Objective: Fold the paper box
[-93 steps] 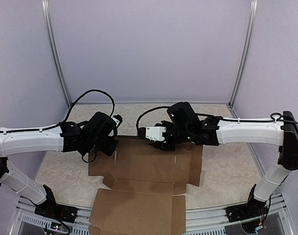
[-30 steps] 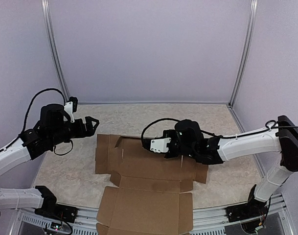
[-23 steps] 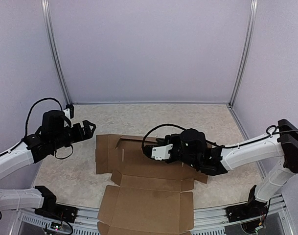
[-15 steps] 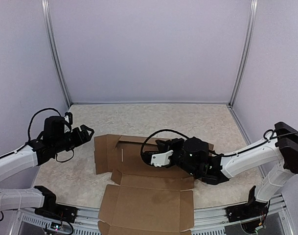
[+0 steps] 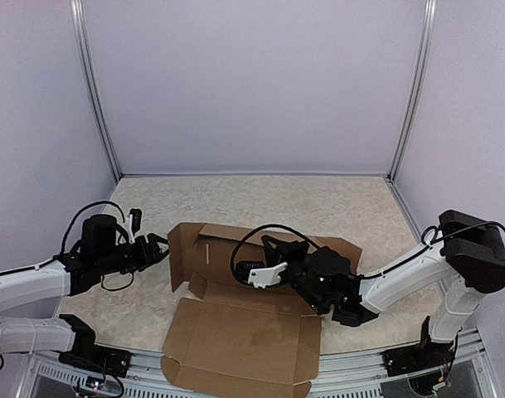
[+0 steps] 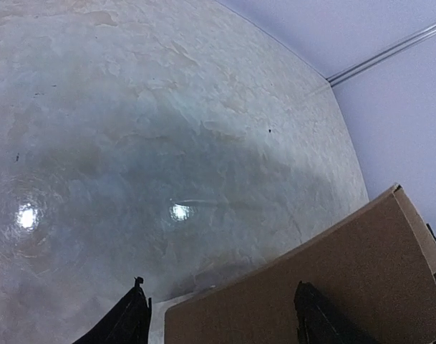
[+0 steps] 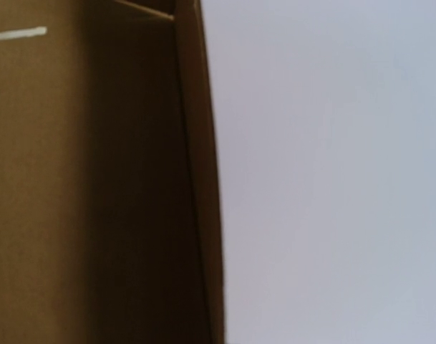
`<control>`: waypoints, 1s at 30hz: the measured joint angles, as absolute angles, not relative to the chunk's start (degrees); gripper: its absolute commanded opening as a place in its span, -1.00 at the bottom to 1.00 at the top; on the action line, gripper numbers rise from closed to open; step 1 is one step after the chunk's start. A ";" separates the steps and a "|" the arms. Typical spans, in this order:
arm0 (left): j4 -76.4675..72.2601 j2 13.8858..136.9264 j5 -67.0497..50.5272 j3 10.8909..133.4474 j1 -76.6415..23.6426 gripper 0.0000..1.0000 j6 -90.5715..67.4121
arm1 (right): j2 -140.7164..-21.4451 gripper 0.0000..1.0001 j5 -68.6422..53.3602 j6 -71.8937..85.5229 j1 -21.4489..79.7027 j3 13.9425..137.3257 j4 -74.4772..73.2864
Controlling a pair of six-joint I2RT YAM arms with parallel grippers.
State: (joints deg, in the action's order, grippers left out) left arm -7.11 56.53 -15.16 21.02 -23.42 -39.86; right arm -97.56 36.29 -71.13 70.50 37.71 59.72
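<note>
Two arms at the paper box (image 5: pixel 244 332): left gripper (image 5: pixel 157 246) stood parted beside the raised flap (image 5: pixel 183 253); right gripper (image 5: pixel 277 249), clenched, sat low over the middle panel.

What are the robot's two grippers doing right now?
Left gripper: open, straddling a paper box flap.
Right gripper: shut, over the paper box.

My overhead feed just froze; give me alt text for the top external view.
A brown paper box sheet lies partly folded on the table, its left flap raised. The right gripper, shut, is low over the box's middle; the left gripper, open, sits at the raised flap.
</note>
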 measured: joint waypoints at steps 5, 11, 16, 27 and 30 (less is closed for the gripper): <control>-10.13 57.49 -16.99 20.97 -28.18 0.19 -39.59 | -98.26 -1.00 37.26 -71.81 70.54 37.71 61.43; -10.85 58.78 -17.21 20.97 -31.48 0.12 -39.03 | -98.83 -1.00 37.82 -71.96 70.57 37.76 62.04; -11.22 58.92 -17.17 20.97 -32.38 0.05 -38.70 | -98.85 -1.00 38.24 -71.90 70.76 37.76 62.08; -13.10 59.66 -14.55 20.99 -39.97 0.12 -35.73 | -99.11 -1.00 39.55 -71.09 71.94 37.76 62.19; -13.26 59.66 -13.17 21.02 -41.56 0.18 -34.46 | -99.37 -1.00 40.45 -71.35 72.69 37.76 62.65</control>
